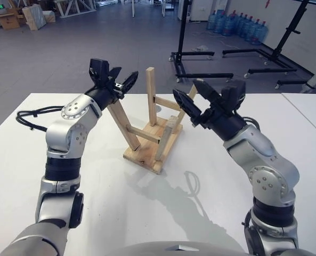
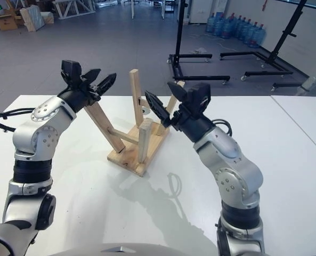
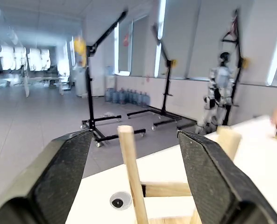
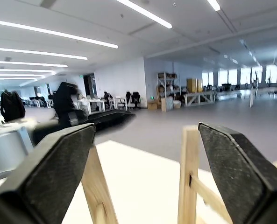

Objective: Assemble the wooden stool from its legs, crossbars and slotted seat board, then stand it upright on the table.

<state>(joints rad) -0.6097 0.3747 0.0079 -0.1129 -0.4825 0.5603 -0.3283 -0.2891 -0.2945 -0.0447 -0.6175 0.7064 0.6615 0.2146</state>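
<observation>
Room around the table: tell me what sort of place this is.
Probably a robotics lab or workshop hall: tall black wheeled stands on open ground, water jugs lined up in a row, and another humanoid robot beside one such stand.

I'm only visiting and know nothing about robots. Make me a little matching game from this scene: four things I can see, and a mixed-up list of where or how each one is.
Things:
1. seat board
2. left gripper
3. black cable
4. blue water bottles

Places or states:
A. fingers open, raised beside the stool
B. standing on the floor, far behind the table
C. down on the white table, legs pointing up from it
D. looping in the air from the left arm

Pairs: 1-C, 2-A, 3-D, 4-B.
</observation>
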